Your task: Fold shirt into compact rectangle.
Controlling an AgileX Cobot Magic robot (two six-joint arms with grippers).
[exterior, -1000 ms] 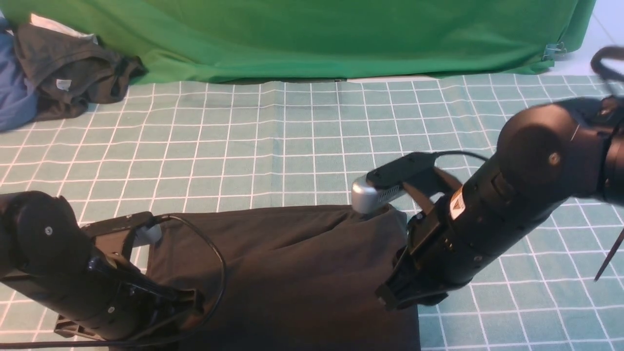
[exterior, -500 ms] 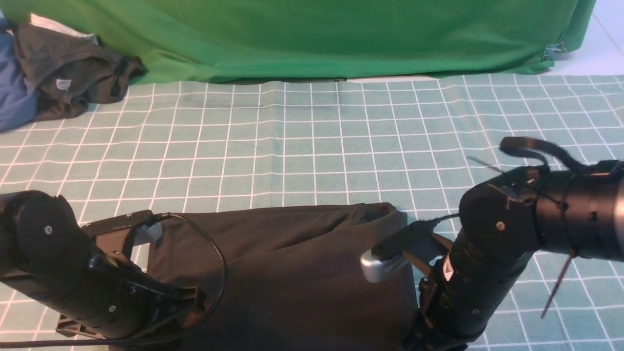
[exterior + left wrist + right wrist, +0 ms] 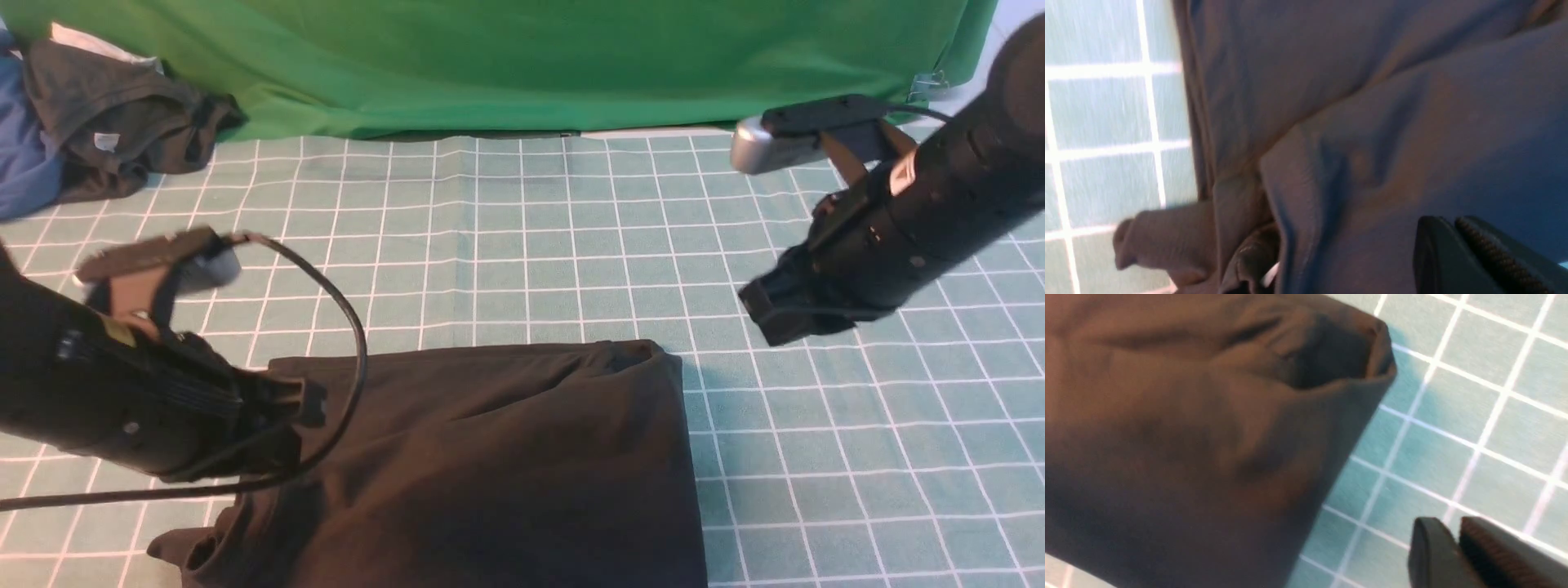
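Both arms have lifted clear of the folded black cotton shirt [image 3: 490,457], which lies released on the checked cloth. Left gripper [image 3: 1457,237] closed, empty; right gripper [image 3: 1457,535] nearly closed, empty. Fold judged essentially complete.

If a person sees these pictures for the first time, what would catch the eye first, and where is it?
First comes the black shirt, folded into a rough block on the near middle of the checked tablecloth. Next come the two dark arms above it: the left pincer is shut at the shirt's left edge, and the right pincer hangs over bare cloth. A heap of dark clothes lies far left by the green curtain.
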